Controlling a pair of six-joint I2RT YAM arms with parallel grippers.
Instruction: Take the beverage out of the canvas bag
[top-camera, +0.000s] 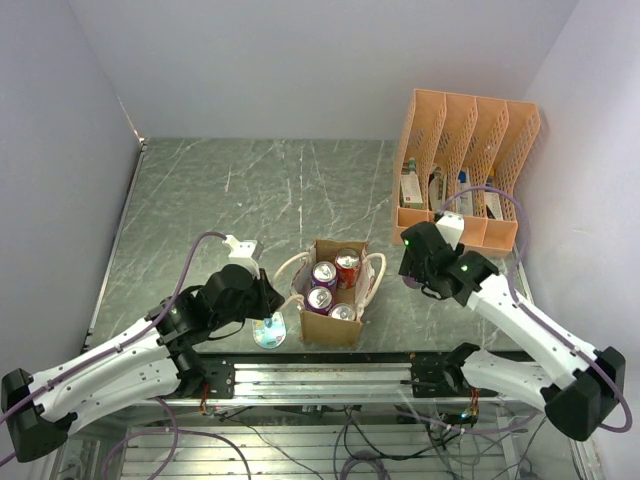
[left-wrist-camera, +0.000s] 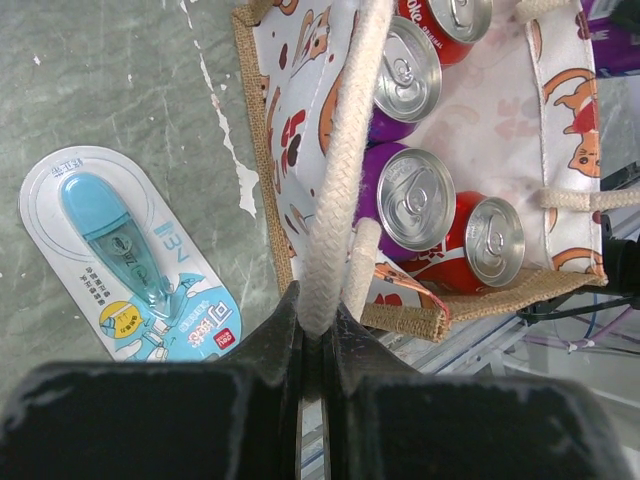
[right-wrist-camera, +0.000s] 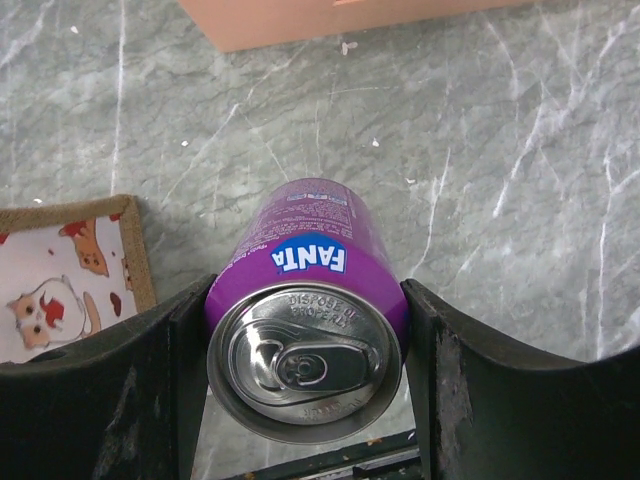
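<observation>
The canvas bag (top-camera: 352, 328) stands at the near middle of the table with several cans upright inside, purple ones (top-camera: 325, 272) and red ones (top-camera: 347, 262). My left gripper (top-camera: 273, 301) is shut on the bag's left cream handle (left-wrist-camera: 335, 180), and the left wrist view shows the rope pinched between the fingers (left-wrist-camera: 318, 320). My right gripper (top-camera: 412, 276), just right of the bag, is shut on a purple Fanta can (right-wrist-camera: 305, 240) held upright over the table. I cannot tell whether the can touches the table. The can is mostly hidden in the top view.
A blue correction-tape blister pack (top-camera: 269, 332) lies left of the bag, under my left gripper, and shows in the left wrist view (left-wrist-camera: 120, 250). The orange file organizer (top-camera: 462, 165) stands at the back right, behind my right gripper. The table's metal front rail (top-camera: 320, 375) runs just before the bag.
</observation>
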